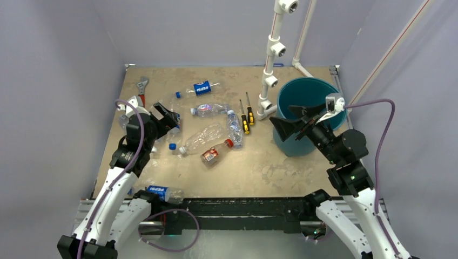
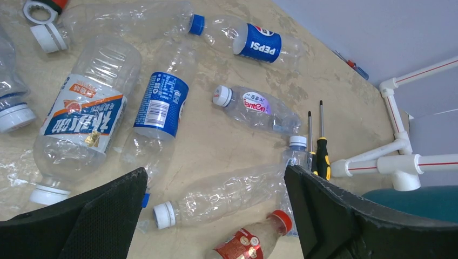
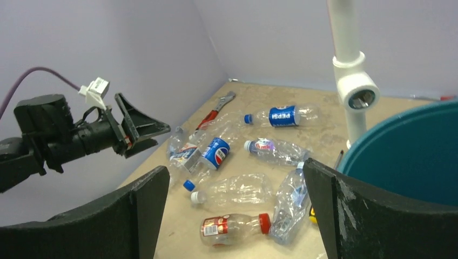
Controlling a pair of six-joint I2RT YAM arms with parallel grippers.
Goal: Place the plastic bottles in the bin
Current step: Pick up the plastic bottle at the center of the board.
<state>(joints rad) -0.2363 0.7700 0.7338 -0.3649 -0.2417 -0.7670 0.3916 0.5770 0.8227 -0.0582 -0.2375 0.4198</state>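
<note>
Over the table [image 1: 270, 167], both jaws wide, empty.

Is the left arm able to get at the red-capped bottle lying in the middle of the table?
Probably yes: its open, empty fingers hover close by, and the red-capped bottle lies uncovered, though other bottles crowd beside it.

The left arm [image 1: 108, 199] and the right arm [image 1: 356, 226] are wearing glossy white shells on their lower links and matte black housings at the joints. A left purple cable [image 1: 142, 129] is running along the left arm, and a right purple cable [image 1: 378, 100] is trailing off the right arm. The left tool [image 1: 164, 116] and the right tool [image 1: 296, 120] are carrying broad, black, wedge-shaped fingers [image 3: 146, 216] with scuffed edges. A small white camera block [image 1: 335, 101] is sitting on the right wrist, and a green light [image 1: 354, 176] is glowing on a black joint
</note>
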